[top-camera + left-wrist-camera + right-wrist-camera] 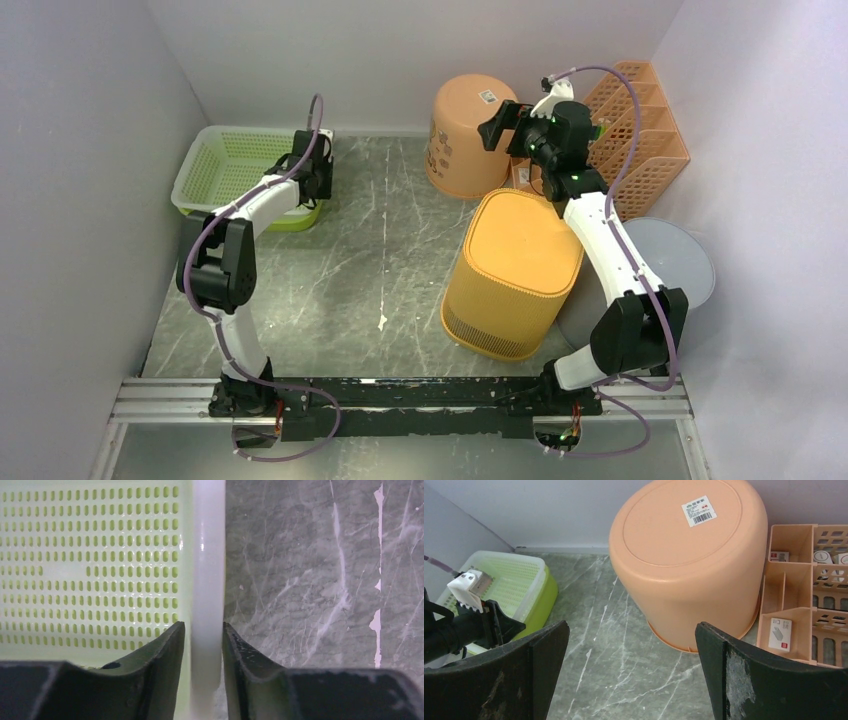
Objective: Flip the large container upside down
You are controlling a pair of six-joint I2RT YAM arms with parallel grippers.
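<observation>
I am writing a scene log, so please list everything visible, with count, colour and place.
basket: one, pale green, upright, far left of table.
bucket: one, peach, upside down, far centre.
bin: one, yellow-orange, closed face up, centre right.
organiser: one, peach, far right corner.
bucket: one, grey, by the right wall.
table: one, grey marble, under everything.
left end effector: one, black, shut on the basket rim.
right end effector: one, black, open, raised beside the bucket.
</observation>
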